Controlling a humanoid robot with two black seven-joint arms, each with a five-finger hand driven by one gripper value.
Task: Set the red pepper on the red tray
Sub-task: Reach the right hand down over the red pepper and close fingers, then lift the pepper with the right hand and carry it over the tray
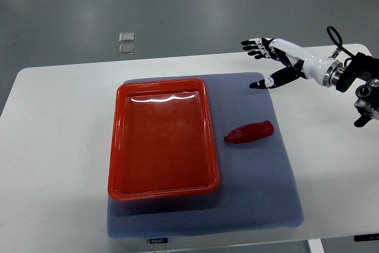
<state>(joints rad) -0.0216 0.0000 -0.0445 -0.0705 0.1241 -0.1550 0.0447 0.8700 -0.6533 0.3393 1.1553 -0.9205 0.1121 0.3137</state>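
While my right hand (pixel 267 58) hovers with fingers spread and empty, the red pepper (pixel 249 133) lies on the grey mat (pixel 260 188) beside the bare red tray (pixel 162 140); grasp and placement remain undone.

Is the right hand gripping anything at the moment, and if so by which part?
Nothing is held. The right hand hovers open, fingers spread, above the far right corner of the blue mat, while the red pepper lies untouched on the mat beside the red tray.
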